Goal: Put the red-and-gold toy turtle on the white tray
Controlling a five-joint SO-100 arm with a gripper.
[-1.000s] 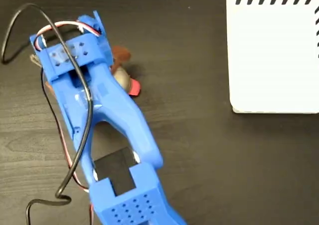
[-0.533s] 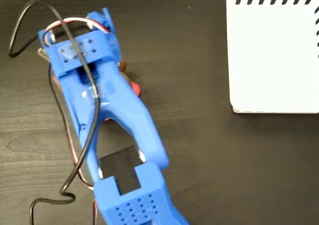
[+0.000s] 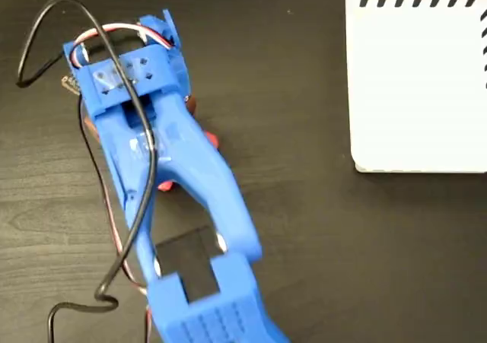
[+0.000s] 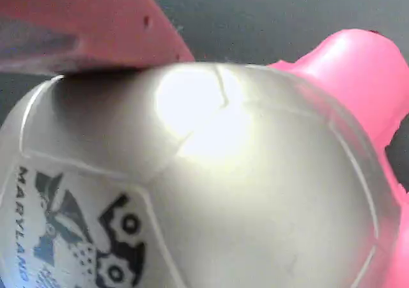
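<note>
In the wrist view the red-and-gold toy turtle [image 4: 243, 192] fills the frame: a shiny gold shell with a dark printed mark at lower left and a coral-red limb at the right. One reddish finger [image 4: 83, 20] of my gripper lies against the top left of the shell; the other finger is out of sight. From the fixed view my blue gripper [image 3: 179, 130] sits directly over the turtle [image 3: 210, 139], of which only small red bits peek out beside the arm. The white tray [image 3: 418, 92], black stripes along its top edge, lies at the upper right, well apart from the gripper.
The dark wood-grain table [image 3: 304, 229] lies bare between arm and tray. A black cable [image 3: 46, 23] loops off the arm to the left, with red and white wires at the wrist.
The arm has swung up and to the right over the turtle. The turtle's shell, visible beside the arm a second ago, is now covered, with only red bits showing.
</note>
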